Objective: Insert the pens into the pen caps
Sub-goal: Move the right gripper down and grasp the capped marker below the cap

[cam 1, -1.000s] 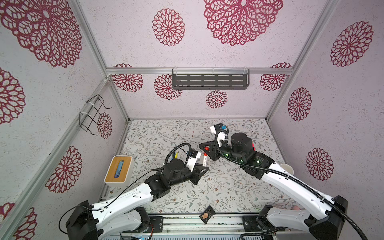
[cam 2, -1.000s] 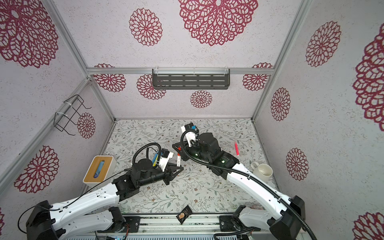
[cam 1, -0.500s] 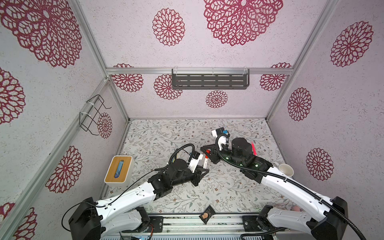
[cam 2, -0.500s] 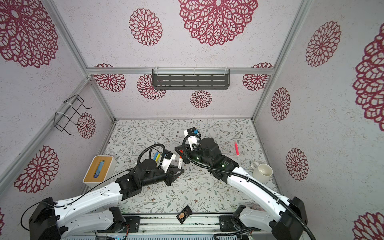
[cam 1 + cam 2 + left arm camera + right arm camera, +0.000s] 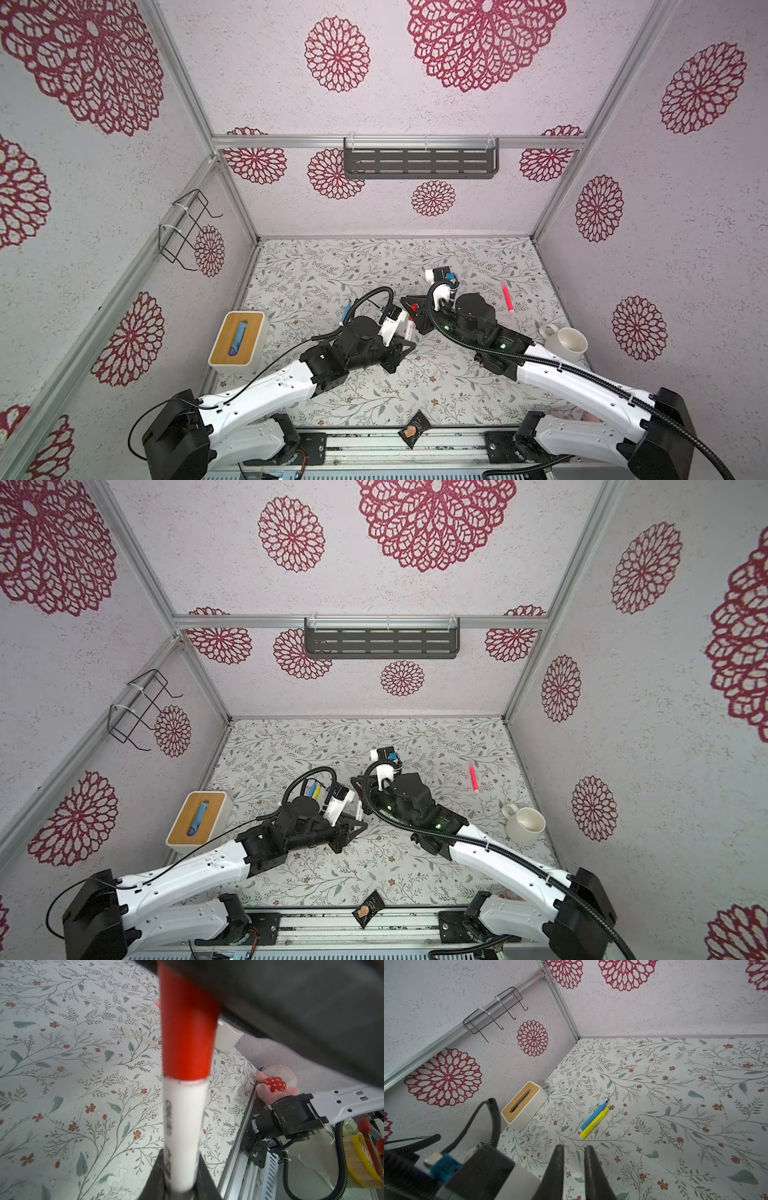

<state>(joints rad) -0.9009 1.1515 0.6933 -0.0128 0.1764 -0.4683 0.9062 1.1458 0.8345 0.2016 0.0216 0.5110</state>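
Orange-red marker pen with white printed barrel: clamped by the white end in the black two-finger left gripper, held off the floral-print mat near mid-table, red length running up under the right gripper. Right gripper drawn together on the stubby red-orange plastic cap, showing only as a red patch between the fingers in a top view. Join between pen and cap hidden under the dark gripper body in the left wrist view; probably part-way in, not confirmable. Main risk judged: axes slightly off-line at the push, catching the tip on the cap rim, then levering the pen about its short hold at the barrel end. Likely to twist or slide the pen in the pads, or to pop the cap out sideways onto the mat. Second risk: letting go before full seating, dropping the cap loose. Third: pushing too hard between two rigid arms, skidding the cap in its pinch. For later: slim blue pen and slim yellow pen lying touching, side by side, near the wood-topped white box; liable to be dragged together at pick-up. Slim pink pen alone, well apart from those two, not far from the white ceramic mug; little trouble expected there.
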